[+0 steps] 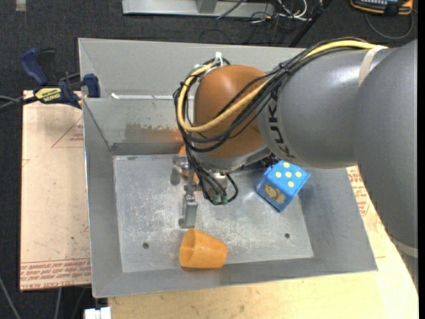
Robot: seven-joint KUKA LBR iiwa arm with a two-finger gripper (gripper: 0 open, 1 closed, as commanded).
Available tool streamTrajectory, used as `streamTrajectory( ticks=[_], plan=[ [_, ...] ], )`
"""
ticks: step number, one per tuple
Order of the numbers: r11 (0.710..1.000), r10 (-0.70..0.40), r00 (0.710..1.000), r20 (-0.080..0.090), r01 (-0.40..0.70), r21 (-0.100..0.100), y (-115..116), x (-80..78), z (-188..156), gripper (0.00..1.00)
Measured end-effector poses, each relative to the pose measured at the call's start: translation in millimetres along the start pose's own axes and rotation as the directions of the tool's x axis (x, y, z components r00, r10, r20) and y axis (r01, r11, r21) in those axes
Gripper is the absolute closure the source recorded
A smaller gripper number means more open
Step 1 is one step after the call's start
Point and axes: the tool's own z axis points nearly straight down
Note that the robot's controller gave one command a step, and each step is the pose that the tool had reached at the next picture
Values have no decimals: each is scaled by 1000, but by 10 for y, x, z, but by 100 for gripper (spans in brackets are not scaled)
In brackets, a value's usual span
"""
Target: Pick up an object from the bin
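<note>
An orange plastic cup (201, 250) lies on its side on the bin (143, 208) floor, just in front of the claw (188, 219). Whether the claw is spread or closed, I can't tell. Farther back, off on the side the arm comes from, sits a blue die (284, 183) with yellow dots.

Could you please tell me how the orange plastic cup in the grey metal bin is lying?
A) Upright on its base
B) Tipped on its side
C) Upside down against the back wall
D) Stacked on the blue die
B: the orange plastic cup lies on its side on the floor of the grey metal bin, near the front wall, apart from the blue die with yellow dots.
</note>
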Motion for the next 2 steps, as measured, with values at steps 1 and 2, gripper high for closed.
streamTrajectory(
  ticks=[1, 2],
  plan=[
    [1000, 4, 1000, 7, -4, -1, -8, -17, -47, 0],
    [997, -79, 997, 8, 79, -1, -128, 267, 395, 0]
  ],
)
